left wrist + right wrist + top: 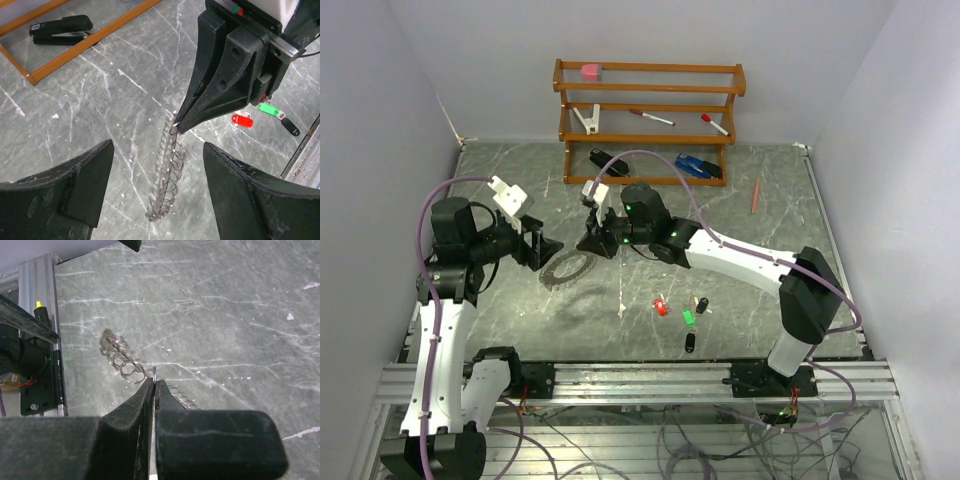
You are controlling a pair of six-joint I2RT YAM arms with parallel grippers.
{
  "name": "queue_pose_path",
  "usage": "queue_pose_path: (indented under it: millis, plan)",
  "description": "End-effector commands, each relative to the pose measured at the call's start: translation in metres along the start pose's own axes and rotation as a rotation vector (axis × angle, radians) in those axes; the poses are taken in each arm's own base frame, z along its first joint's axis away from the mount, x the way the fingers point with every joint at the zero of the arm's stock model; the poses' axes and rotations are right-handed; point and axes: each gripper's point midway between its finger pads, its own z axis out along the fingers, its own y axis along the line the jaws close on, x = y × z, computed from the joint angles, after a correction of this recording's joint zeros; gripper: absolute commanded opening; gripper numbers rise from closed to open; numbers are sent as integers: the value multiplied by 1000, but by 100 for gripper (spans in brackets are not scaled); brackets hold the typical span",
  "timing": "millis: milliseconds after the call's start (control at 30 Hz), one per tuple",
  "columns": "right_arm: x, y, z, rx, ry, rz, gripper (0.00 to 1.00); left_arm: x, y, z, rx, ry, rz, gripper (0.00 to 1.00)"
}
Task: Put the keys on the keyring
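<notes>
Right end effector (154,384) is pinching the keyring (167,182) rim, fingers pressed together, holding one side up off the table (770,200), probably to present it. Left end effector (545,252) is waiting just beside it, spread wide and empty. Keys (688,317) are lying well apart, unthreaded.

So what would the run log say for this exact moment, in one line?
right gripper: shut on keyring end | left gripper: open beside keyring | keys: loose on table, none threaded
</notes>
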Motion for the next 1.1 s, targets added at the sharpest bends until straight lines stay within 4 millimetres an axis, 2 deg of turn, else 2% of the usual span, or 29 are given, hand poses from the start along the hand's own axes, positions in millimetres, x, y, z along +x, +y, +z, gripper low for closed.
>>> queue_pose_path:
  millis: [0,267,500,867,1067]
  plan:
    - [-49,10,-16,-10,-107,-48,0,1,-4,3,53,-13,35,82]
    - [-63,21,-24,-54,-138,-46,0,16,-10,11,126,11,-9,82]
    - [-69,23,-28,-48,-146,-37,0,16,-8,9,116,25,-4,82]
    - [-78,20,-32,-17,-160,-22,0,28,-31,3,243,66,7,83]
    - [-84,16,-31,0,-169,-14,0,34,-35,0,266,102,2,92]
